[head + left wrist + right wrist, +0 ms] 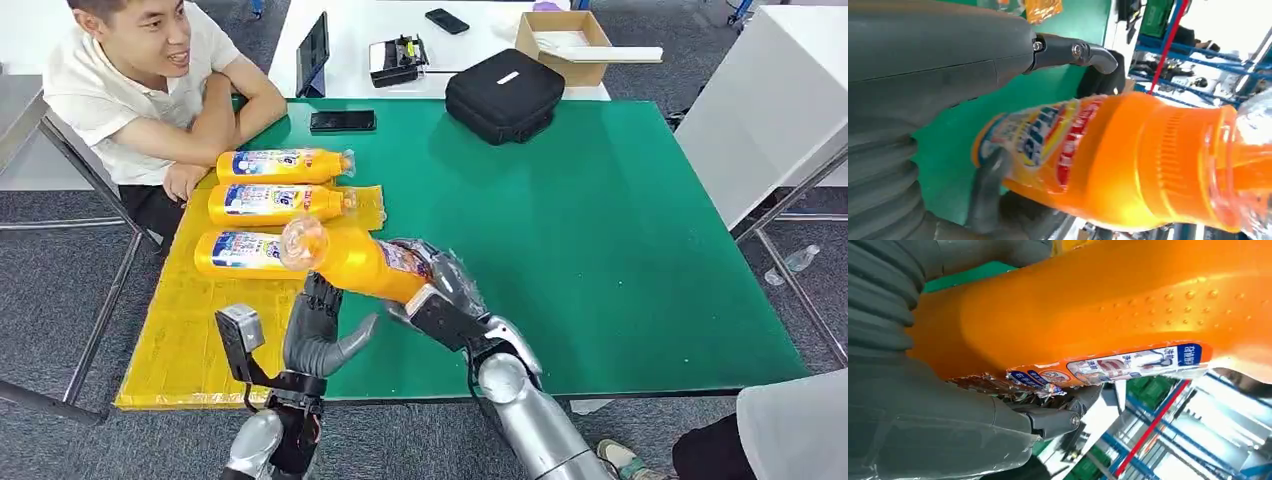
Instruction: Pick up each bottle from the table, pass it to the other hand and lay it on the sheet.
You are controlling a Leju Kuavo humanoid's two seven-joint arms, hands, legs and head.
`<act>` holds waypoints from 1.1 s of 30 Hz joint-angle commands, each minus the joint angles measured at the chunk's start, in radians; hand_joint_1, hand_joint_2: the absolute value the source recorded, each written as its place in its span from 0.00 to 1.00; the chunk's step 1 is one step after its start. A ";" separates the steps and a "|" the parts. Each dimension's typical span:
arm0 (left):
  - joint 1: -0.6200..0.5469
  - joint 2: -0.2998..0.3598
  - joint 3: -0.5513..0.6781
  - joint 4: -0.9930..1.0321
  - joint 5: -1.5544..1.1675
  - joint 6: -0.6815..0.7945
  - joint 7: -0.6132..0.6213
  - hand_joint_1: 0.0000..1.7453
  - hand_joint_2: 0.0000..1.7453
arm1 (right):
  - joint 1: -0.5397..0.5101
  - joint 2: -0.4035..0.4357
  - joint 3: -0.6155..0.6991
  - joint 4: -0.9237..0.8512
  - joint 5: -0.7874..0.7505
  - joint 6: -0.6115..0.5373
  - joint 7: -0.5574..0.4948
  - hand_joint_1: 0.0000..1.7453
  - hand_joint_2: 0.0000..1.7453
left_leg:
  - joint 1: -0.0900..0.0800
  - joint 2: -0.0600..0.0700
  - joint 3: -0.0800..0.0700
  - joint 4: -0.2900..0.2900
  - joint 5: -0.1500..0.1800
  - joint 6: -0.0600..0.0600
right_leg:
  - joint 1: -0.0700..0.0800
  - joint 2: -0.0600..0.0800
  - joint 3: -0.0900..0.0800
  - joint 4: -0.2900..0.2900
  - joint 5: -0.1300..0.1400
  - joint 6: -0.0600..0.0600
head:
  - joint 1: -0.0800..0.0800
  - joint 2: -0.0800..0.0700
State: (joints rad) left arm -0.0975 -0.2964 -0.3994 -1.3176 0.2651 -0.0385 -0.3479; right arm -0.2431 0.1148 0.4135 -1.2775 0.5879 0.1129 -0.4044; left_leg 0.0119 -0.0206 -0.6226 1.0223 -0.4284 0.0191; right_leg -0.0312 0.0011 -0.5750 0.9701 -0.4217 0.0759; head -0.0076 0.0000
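Observation:
My right hand (440, 290) grips an orange bottle (355, 260) by its base and holds it tilted above the table, clear cap toward the left. In the right wrist view the bottle (1108, 305) lies against the palm (928, 430), label peeling. My left hand (315, 335) is open just below the bottle's neck, fingers up and spread, thumb out. In the left wrist view the bottle (1128, 165) hangs close before the thumb (1068, 52), apart from it. Three more orange bottles (280, 165) (275, 203) (240, 253) lie side by side on the yellow sheet (170, 350).
A person (150, 80) leans on the far left corner of the green table (600, 230), arms folded. A black phone (342, 121) and a black case (505, 93) lie at the far edge. Beyond it a white table holds a tablet, a box and a device.

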 commanded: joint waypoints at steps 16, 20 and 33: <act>-0.052 -0.053 0.003 0.011 -0.016 0.003 -0.091 0.00 1.00 | -0.056 -0.037 0.128 0.132 -0.100 0.066 -0.015 1.00 1.00 | 0.001 0.001 0.002 0.001 -0.001 0.000 | 0.001 0.000 0.003 0.000 -0.001 -0.004 | 0.000 0.000; -0.071 -0.053 0.007 0.043 0.031 -0.019 -0.072 1.00 1.00 | -0.068 -0.045 0.121 0.147 -0.123 0.062 -0.019 1.00 1.00 | 0.001 0.000 0.002 0.000 -0.001 0.000 | 0.001 -0.001 0.002 0.000 -0.001 -0.003 | 0.000 0.000; -0.093 -0.053 0.009 0.117 0.057 -0.040 -0.045 1.00 1.00 | -0.083 -0.048 0.103 0.139 -0.144 0.056 -0.029 1.00 1.00 | 0.000 0.001 0.002 0.000 -0.001 0.000 | 0.001 -0.001 0.002 0.000 -0.001 -0.004 | 0.000 0.000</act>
State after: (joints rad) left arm -0.1429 -0.2998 -0.3922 -1.2993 0.3315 -0.0736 -0.3975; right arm -0.2648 0.0954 0.5009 -1.1795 0.4532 0.1663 -0.4284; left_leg 0.0119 -0.0205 -0.6228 1.0223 -0.4284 0.0191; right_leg -0.0312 0.0011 -0.5754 0.9701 -0.4217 0.0759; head -0.0076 0.0000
